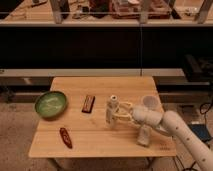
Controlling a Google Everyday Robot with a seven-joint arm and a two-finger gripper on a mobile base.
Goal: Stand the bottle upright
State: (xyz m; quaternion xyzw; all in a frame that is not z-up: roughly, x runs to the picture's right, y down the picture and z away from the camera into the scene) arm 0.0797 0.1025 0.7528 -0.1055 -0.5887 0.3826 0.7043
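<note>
1. While the bottle (111, 109) is held nearly upright above the middle of the surface (100, 85), the end effector (120, 112) is reaching in from the right and pinching it around the middle of its body, probably to steady it before release.
2. Resting well apart to the left are a green bowl (50, 104), a dark bar (88, 103) and a reddish item (65, 137), clear of the arm's path.
3. Behind the wooden surface, dim shelving (100, 30) is spanning the far side.

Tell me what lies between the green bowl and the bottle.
In the camera view, a dark snack bar lies between the green bowl and the bottle. The gripper sits at the bottle.
</note>
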